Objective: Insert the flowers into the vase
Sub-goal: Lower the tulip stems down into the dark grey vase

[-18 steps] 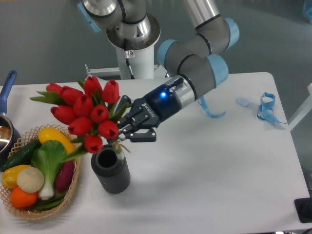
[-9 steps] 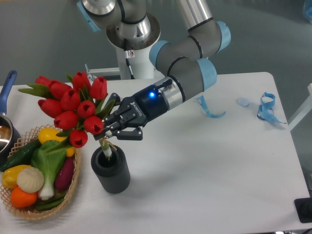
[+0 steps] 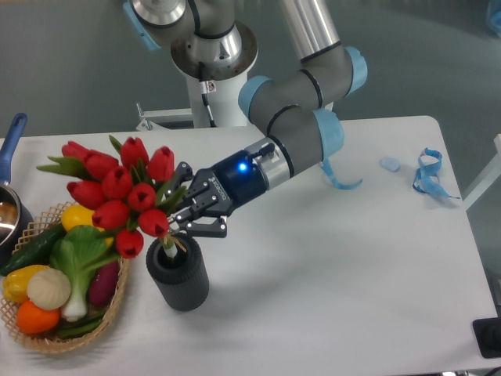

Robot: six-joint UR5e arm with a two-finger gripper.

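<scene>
The flowers (image 3: 117,188), a bunch of red tulips with green leaves, lean to the left above the vase (image 3: 178,276). Their stem ends reach down into the vase's round mouth. The vase is a short dark ribbed cylinder standing upright on the white table. My gripper (image 3: 182,213) is shut on the flowers' stems just above and right of the vase mouth, with the blooms spreading out to its left over the basket edge.
A wicker basket (image 3: 117,301) of vegetables sits directly left of the vase, touching or nearly touching it. A blue-handled pot (image 3: 9,196) is at the far left edge. Blue ribbon pieces (image 3: 427,172) lie at the table's right side. The robot base (image 3: 211,86) stands behind.
The gripper has carried the flowers left and downward, and the stem ends have gone from beside the vase rim into its mouth. The vase and basket have not moved.
</scene>
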